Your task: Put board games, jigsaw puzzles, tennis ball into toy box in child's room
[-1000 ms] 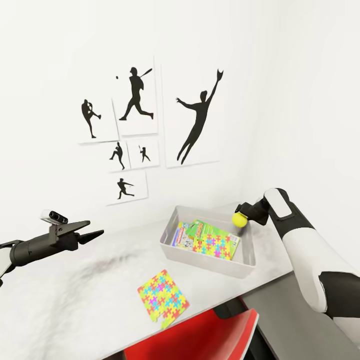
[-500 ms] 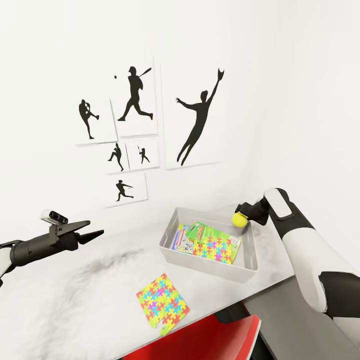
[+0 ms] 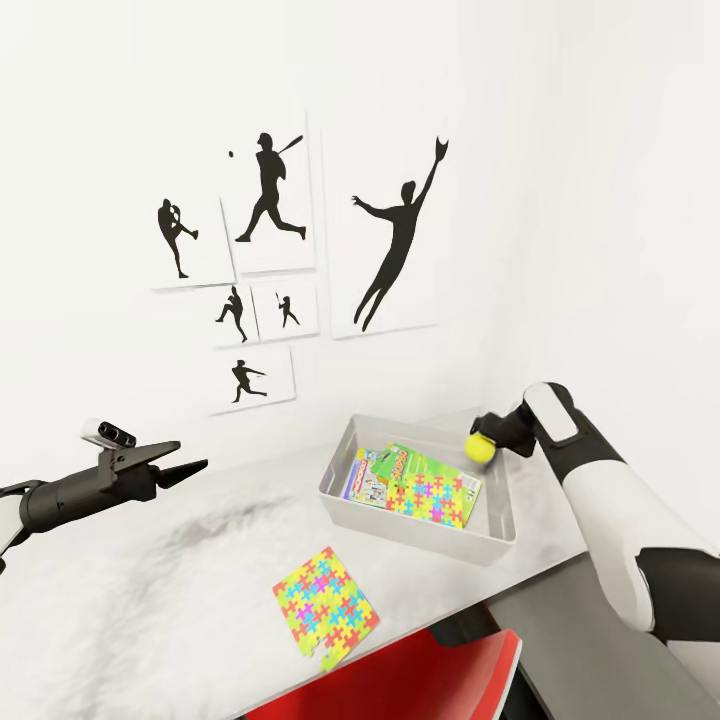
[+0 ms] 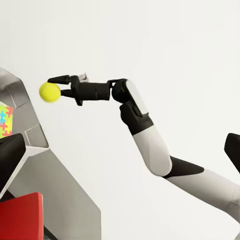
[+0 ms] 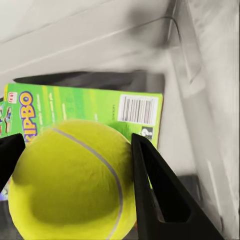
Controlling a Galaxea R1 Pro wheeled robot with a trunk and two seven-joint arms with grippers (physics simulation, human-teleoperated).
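Yellow tennis ball (image 3: pixel 481 445) is being squeezed by the right gripper (image 3: pixel 483 437) above the toy box (image 3: pixel 420 524), while the left gripper (image 3: pixel 185 468) is hanging open, holding nothing.

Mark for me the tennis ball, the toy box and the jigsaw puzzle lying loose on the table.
tennis ball (image 3: pixel 482 446): head view, middle of the yellow ball held in the right claw (image 3: pixel 480 438).
toy box (image 3: pixel 395 522): head view, its near outer wall.
jigsaw puzzle (image 3: pixel 326 606): head view, centre of the panel.

Head view high over table (image 3: pixel 150 600), wrist views share tennis ball (image 5: pixel 70 180)
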